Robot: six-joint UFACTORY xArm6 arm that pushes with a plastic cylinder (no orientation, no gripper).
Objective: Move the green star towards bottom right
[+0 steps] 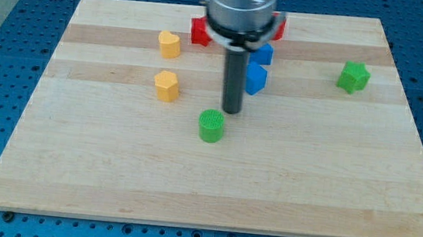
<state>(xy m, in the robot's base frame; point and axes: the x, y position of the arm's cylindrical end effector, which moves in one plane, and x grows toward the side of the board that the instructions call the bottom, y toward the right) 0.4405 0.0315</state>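
The green star [353, 77] lies near the board's right edge, in the upper part of the view. My tip [231, 111] stands near the board's middle, far to the left of the star. A green cylinder [211, 125] sits just below and left of the tip. A blue block [255, 78] sits just right of the rod, with another blue block [263, 53] above it.
Two yellow blocks lie at the left, one upper [169, 44] and one lower [167, 86]. Red blocks [200, 31] lie at the top behind the arm, partly hidden. The wooden board [212, 189] sits on a blue perforated table.
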